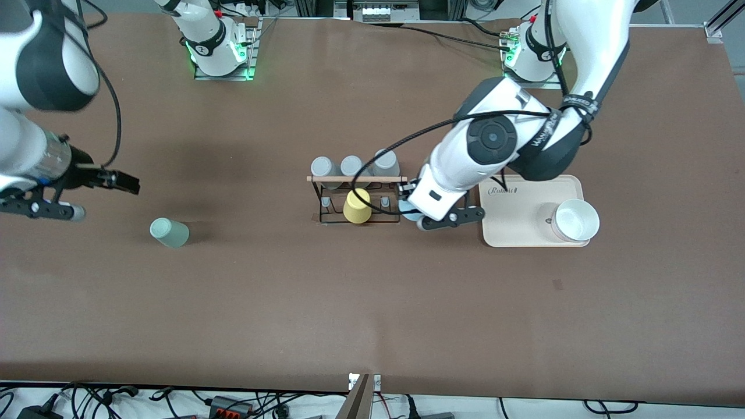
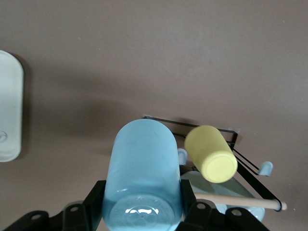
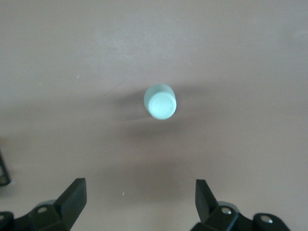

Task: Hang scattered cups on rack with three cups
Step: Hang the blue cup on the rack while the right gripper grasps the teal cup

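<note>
Brown and wide, the bench (image 1: pixel 291 302) is carrying everything. At the left arm's end, the cream tray (image 1: pixel 512 233) is lying just beside the left hand (image 1: pixel 414 216), with a white bowl (image 1: pixel 576 219) sitting on it. That left hand is clenching the light blue cup (image 2: pixel 143 180) between its fingers, holding it over the end of the rack (image 1: pixel 356 201) that faces the tray. On the rack, three grey cups (image 1: pixel 353 167) are sitting in a row along the wooden rod (image 1: pixel 355 178), and a yellow cup (image 1: pixel 357 206) is hanging tilted on a peg, close to the left hand. Toward the right arm's end, the right hand (image 1: pixel 87 195) is hovering with fingers spread wide, gripping nothing. The mint-green cup (image 1: pixel 169 232) is standing upside down on the bench near it, apart from its fingers.
</note>
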Motion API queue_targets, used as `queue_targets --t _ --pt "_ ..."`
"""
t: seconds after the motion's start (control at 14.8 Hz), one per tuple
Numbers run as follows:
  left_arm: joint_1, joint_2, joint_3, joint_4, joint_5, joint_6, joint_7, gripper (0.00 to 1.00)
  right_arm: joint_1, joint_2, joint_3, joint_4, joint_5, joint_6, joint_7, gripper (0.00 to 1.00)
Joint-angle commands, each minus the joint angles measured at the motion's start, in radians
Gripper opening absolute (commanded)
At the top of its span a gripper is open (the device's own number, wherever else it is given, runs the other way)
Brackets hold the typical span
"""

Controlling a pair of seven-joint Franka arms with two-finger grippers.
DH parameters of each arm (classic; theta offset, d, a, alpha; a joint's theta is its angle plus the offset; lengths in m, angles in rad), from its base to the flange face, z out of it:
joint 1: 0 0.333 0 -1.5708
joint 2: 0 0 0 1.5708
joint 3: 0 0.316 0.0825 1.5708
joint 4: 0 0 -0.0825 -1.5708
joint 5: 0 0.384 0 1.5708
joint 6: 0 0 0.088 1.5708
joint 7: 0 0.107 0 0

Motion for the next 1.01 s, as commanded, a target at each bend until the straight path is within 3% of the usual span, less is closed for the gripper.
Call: queue_targets --t 0.0,0.27,0.54,0.74,0.81,0.94 --pt "-0.067 0.058 0.013 0.048 -0.003 0.038 -0.027 0.00 -0.036 0.074 0.009 -0.060 -0.019 0.131 -0.113 1.00" --pt "-0.092 0.099 0.016 0.045 0.003 0.083 -0.025 0.00 -0.073 0.194 0.009 -0.075 -0.021 0.274 -0.269 1.00" --pt "-0.121 0.122 0.016 0.038 0.094 0.083 -0.023 0.00 -0.091 0.229 0.009 -0.196 -0.023 0.481 -0.270 1.00" --pt "-0.135 0.168 0.016 0.041 0.147 0.087 -0.019 0.05 -0.093 0.261 0.009 -0.224 -0.023 0.536 -0.278 1.00" --pt "-0.135 0.168 0.016 0.038 0.149 0.095 -0.014 0.17 -0.093 0.270 0.009 -0.236 -0.023 0.562 -0.278 1.00" --pt "-0.121 0.170 0.016 0.039 0.153 0.095 -0.017 1.00 -0.096 0.277 0.009 -0.258 -0.023 0.593 -0.280 1.00"
